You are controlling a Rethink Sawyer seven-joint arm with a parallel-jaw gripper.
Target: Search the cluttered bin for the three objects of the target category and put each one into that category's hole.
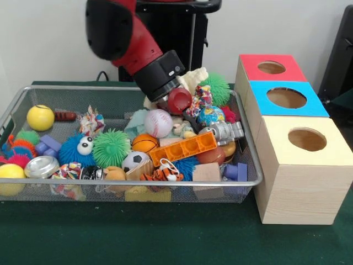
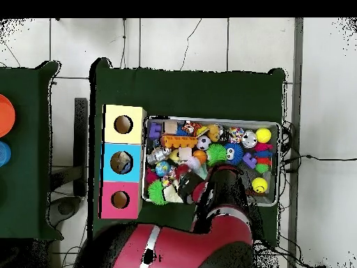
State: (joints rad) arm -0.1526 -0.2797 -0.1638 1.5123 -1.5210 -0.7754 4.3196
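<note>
The cluttered bin [image 1: 138, 183] is a silver wire-mesh basket full of small toys; it also shows in the overhead view [image 2: 209, 118]. Beside it stand three wooden boxes, each with a round hole: a red-topped box [image 1: 251, 65], a blue-topped box [image 1: 262, 105] and a yellow-topped box [image 1: 276, 130]. My gripper [image 1: 177, 102] is down in the back middle of the bin, among the toys near a white baseball [image 1: 158, 122] and a globe ball [image 1: 210, 116]. The toys and the wrist hide its tip.
In the bin lie a yellow ball [image 1: 40, 117], a green spiky ball [image 1: 110, 148], a blue furry toy [image 1: 77, 149], a basketball [image 1: 145, 142], a soccer ball [image 1: 134, 160], an orange brick [image 1: 185, 148] and a silver robot toy [image 1: 223, 132]. Something lies inside the blue box's hole [image 2: 123, 163].
</note>
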